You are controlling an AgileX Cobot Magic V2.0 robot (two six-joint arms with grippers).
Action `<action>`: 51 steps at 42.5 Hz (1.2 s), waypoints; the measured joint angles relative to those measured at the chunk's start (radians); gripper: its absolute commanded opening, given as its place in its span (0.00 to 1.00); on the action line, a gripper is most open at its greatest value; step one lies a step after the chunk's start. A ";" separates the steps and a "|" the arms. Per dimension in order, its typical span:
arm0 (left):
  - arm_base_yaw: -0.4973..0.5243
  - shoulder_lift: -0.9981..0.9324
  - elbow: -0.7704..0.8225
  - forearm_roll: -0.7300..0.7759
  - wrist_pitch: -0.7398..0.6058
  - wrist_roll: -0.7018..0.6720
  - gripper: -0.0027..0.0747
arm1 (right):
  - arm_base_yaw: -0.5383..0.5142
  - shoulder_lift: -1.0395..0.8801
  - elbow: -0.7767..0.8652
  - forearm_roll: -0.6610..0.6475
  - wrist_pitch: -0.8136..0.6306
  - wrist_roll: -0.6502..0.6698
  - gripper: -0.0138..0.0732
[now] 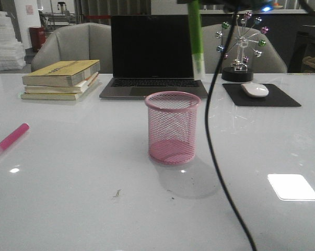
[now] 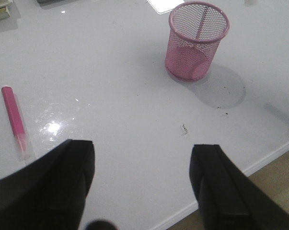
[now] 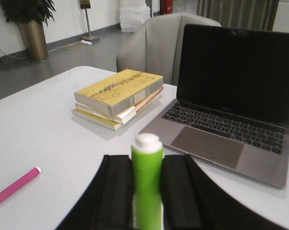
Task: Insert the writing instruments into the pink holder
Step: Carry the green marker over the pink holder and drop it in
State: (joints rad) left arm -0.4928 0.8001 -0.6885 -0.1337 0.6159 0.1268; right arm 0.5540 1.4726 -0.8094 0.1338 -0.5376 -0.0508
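Front view shows you the pink holder (image 1: 173, 127) at frame centre, empty, with the green marker (image 1: 196, 39) hanging upright above it, clamped in your right gripper (image 3: 146, 201). The magenta marker (image 1: 10, 139) lies at far left; your left gripper (image 2: 142, 177) is spread, holding nothing. Neither marker is inserted yet.

Bare desk (image 2: 110, 96) lies between the spread left fingers (image 2: 216, 182) and the pink holder (image 2: 198, 40); its mouth is unobstructed, with a laptop (image 1: 153, 57) behind.
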 measured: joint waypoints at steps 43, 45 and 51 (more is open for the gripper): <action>0.000 0.000 0.000 0.000 0.000 0.000 0.65 | 0.005 -0.195 0.000 -0.020 0.593 0.000 0.70; 0.000 0.000 0.000 0.000 0.000 0.000 0.65 | 0.005 -0.257 0.000 -0.026 0.724 0.000 0.70; 0.000 0.000 0.000 0.000 0.000 0.000 0.65 | 0.005 -0.394 0.003 -0.048 1.046 0.000 0.70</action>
State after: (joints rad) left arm -0.4928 0.8001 -0.6885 -0.1337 0.6159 0.1268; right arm 0.5587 1.0788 -0.8064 0.0856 0.5080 -0.0508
